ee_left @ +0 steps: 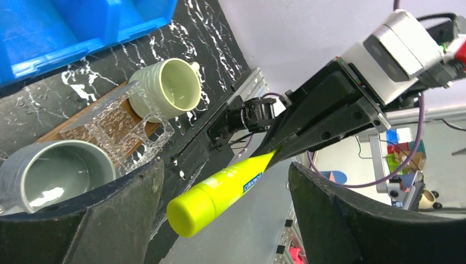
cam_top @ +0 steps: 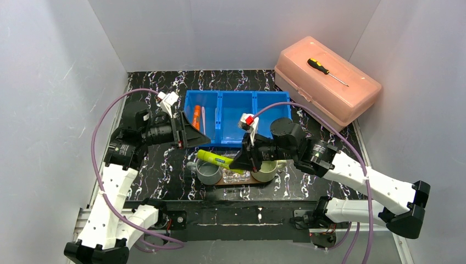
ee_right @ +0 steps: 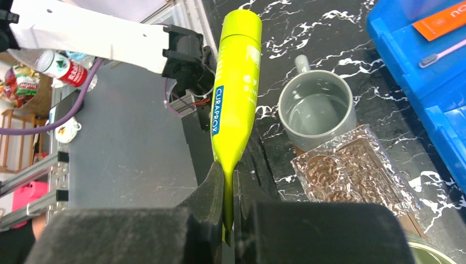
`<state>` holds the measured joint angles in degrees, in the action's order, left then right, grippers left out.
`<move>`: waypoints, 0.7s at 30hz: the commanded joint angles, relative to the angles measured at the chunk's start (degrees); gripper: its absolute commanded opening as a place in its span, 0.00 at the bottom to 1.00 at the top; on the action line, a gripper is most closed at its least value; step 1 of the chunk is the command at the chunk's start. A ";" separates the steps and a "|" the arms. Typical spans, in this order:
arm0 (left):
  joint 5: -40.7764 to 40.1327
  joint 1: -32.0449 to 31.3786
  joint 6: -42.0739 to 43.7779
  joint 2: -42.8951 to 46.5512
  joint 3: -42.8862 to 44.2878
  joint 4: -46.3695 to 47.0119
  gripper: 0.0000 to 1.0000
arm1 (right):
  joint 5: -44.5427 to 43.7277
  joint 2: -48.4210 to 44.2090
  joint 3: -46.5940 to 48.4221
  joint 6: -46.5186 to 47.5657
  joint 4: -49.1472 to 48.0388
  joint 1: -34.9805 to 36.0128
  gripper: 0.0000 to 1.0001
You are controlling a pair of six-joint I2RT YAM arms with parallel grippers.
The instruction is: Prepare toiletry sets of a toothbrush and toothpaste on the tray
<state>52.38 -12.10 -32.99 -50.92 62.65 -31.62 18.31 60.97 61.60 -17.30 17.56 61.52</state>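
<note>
My right gripper is shut on the flat crimped end of the green tube and holds it level above the grey mug. My left gripper is open; the tube's cap end lies between its fingers without touching them. The grey mug and the pale green mug stand at the two ends of the brown tray. The orange tube and a thin toothbrush lie in the blue bin's left compartment.
A clear plastic holder sits on the tray between the mugs. The blue three-compartment bin stands behind the tray. A pink lidded box with a screwdriver on top is at the back right.
</note>
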 commanded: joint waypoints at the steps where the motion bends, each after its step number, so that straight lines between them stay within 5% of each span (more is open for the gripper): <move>1: 6.97 0.23 3.11 2.06 2.54 -0.29 0.82 | 4.75 -0.50 4.67 2.27 -0.33 0.14 0.01; 21: 14.07 -0.15 2.93 7.92 -2.20 3.62 0.78 | 2.87 2.96 12.19 0.57 -0.76 0.17 0.01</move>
<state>64.18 -12.12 -30.52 -43.53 61.82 -27.97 22.04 64.99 69.45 -16.34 21.08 61.63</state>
